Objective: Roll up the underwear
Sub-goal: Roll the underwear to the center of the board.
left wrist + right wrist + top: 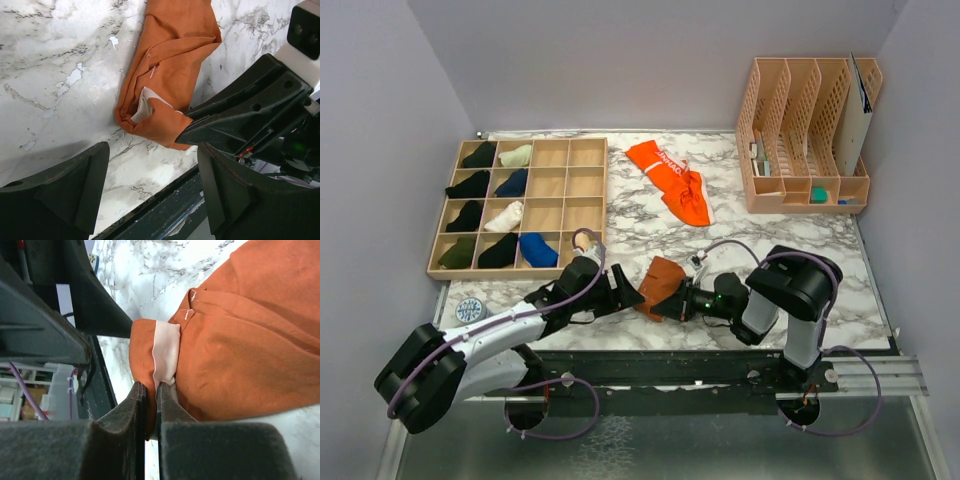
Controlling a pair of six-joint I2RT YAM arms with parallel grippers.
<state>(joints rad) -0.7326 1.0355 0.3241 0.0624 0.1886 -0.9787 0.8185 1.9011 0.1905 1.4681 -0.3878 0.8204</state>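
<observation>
At centre front: rust-brown underwear [175, 60] crumpled, pale lining [145, 102] exposed, right tool [150, 390] pinching.

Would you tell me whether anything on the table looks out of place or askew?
The bright orange underwear lies crumpled near the file rack. The rust-brown underwear is loosely bunched, white lining poking out where the right gripper pinches it.

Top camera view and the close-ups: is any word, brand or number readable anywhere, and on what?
Nothing can be quoted.
Too small to read: white lettering on the bright orange cloth briefs.
Too blurred to read: print on the round blue-and-white disc.
No text shows: white tag in the rust-brown cloth briefs.
</observation>
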